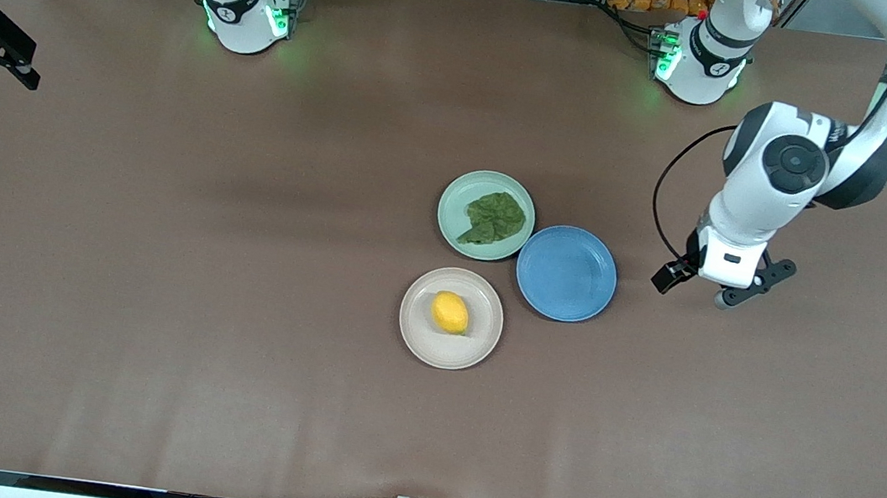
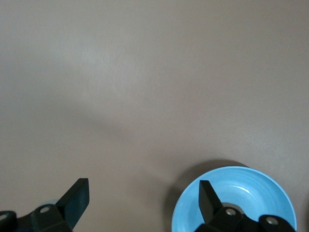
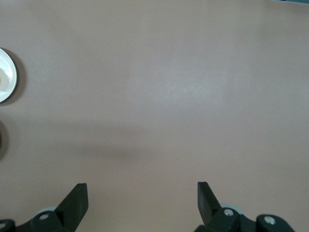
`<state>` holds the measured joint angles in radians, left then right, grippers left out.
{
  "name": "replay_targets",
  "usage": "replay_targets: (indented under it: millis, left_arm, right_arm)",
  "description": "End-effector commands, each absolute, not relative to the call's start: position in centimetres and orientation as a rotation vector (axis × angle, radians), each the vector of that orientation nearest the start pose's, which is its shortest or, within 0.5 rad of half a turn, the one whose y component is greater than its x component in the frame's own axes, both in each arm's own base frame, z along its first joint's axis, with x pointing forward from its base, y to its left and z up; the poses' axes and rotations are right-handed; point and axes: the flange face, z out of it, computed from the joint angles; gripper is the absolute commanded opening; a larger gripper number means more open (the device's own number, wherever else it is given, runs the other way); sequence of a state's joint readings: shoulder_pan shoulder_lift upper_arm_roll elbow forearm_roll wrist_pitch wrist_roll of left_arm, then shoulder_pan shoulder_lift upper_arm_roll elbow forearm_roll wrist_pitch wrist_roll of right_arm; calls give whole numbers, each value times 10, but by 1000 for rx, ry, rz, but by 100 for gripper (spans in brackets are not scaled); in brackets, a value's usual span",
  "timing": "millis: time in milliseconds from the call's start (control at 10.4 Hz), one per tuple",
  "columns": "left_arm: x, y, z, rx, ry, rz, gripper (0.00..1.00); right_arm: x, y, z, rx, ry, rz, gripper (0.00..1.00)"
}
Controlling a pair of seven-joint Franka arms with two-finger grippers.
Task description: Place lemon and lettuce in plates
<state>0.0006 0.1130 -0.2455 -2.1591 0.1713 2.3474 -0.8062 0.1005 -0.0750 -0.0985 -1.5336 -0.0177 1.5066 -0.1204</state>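
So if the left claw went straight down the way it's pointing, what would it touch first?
Probably bare table. The open left claw hangs beside the blue plate, toward the left arm's end; one finger may overlap the rim.

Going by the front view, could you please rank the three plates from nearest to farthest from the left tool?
Measured from the left tool, open over bare table:
1. Blue plate, beside it.
2. Mint plate, holding the lettuce.
3. Cream plate, holding the lemon, nearest the front camera.
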Motion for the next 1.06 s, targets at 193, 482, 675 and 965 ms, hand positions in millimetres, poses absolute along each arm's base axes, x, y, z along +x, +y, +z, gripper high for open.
replay_targets:
  millis: [193, 482, 675, 965]
  left_arm:
    - [559, -118, 475, -3076, -268, -157, 100]
    - [567, -106, 574, -3148, -91, -138, 100]
    - [569, -90, 604, -3145, -87, -172, 100]
    - [553, -92, 637, -3137, 40, -58, 100]
  right_arm:
    - [525, 0, 673, -3131, -202, -38, 100]
    - [520, 5, 661, -3103, -207, 59, 100]
    - [519, 8, 651, -3090, -212, 92, 100]
    - [519, 8, 650, -3090, -212, 90, 100]
